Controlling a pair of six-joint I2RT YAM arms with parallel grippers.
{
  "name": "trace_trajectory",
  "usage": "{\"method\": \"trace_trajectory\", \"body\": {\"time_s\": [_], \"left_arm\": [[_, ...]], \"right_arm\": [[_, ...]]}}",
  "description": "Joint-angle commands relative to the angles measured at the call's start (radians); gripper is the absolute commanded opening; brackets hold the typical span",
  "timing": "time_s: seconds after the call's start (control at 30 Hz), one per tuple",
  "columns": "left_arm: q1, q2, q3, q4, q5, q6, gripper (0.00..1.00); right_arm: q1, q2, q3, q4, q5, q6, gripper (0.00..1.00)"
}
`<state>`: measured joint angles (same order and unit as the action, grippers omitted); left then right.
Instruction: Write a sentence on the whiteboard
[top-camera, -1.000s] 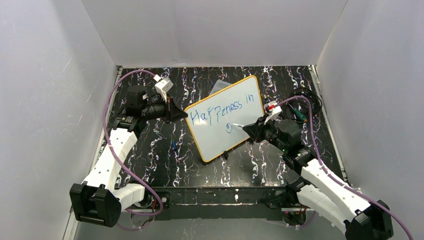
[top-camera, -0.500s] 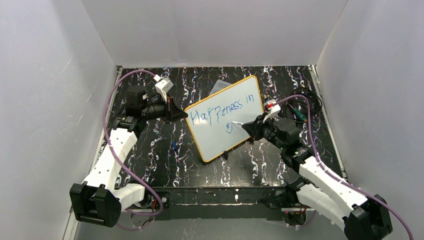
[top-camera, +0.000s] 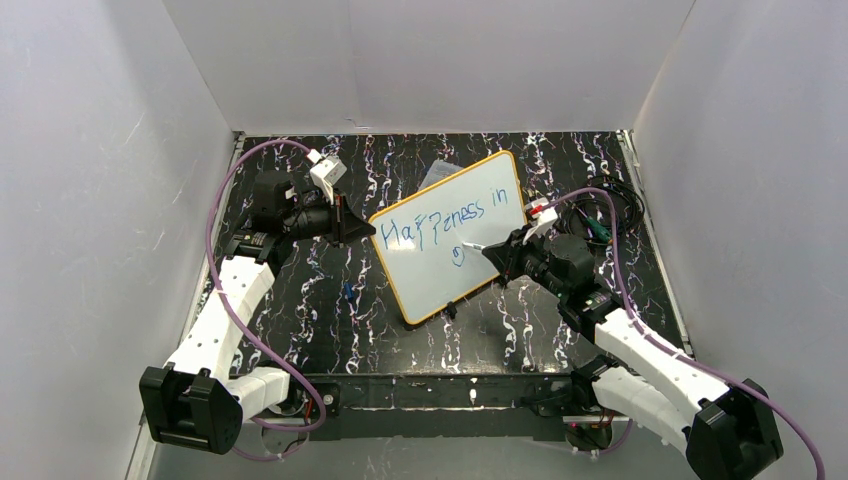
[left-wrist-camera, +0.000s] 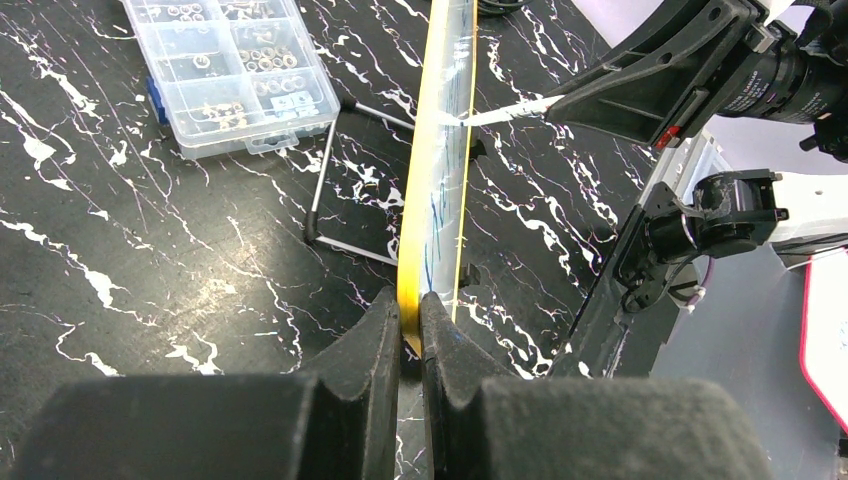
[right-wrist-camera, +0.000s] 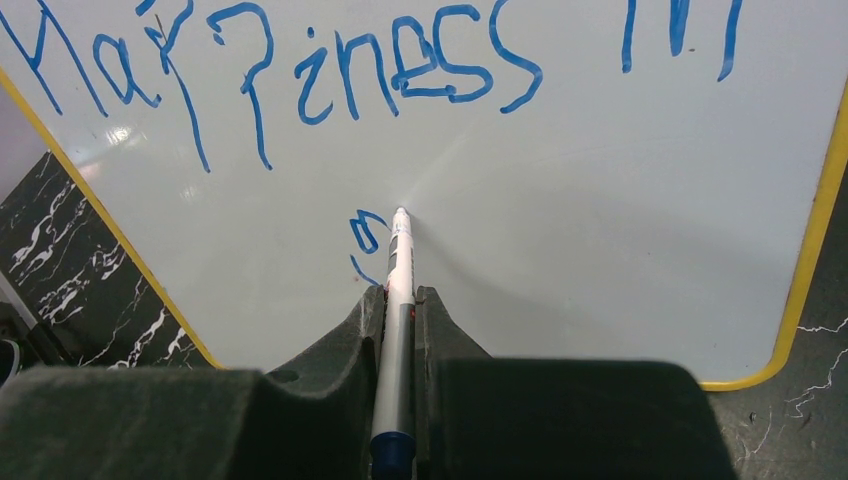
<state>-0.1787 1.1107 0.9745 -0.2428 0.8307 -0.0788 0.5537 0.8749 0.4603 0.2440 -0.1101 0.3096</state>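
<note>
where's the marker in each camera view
Top external: marker right of centre, tip at the whiteboard, below the writing.
Left wrist: upper right, slanting onto the board's edge-on face.
Right wrist: bottom centre, gripped by the right hand.
Shared landmark: the board's yellow frame.

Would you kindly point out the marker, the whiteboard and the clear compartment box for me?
marker (right-wrist-camera: 400, 262): right wrist view, on its white barrel near the tip.
whiteboard (top-camera: 432, 280): top external view, on the bare white surface of its lower half.
clear compartment box (left-wrist-camera: 235, 75): left wrist view, on its transparent lid.
</note>
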Motion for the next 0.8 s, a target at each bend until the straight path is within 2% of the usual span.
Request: {"method": "trace_trajectory", "body": {"time_s": [0.0,0.43,0.77], "left_arm": [[-0.007,-0.026,-0.007,0.005,0.047,0.026,0.00],[-0.007,-0.025,-0.005,0.007,0.050,0.025,0.00],[-0.006,-0.022,-0.005,0.008,0.049,0.024,0.00]], "right_arm": [[-0.005,0.010,0.001,0.029,0.038,-0.023,0.01],[-0.005,-0.037,-0.043,-0.051,0.033,0.018,0.01],[-0.005,-0.094,0.014,-0.033,0.004,0.037,0.01]]}}
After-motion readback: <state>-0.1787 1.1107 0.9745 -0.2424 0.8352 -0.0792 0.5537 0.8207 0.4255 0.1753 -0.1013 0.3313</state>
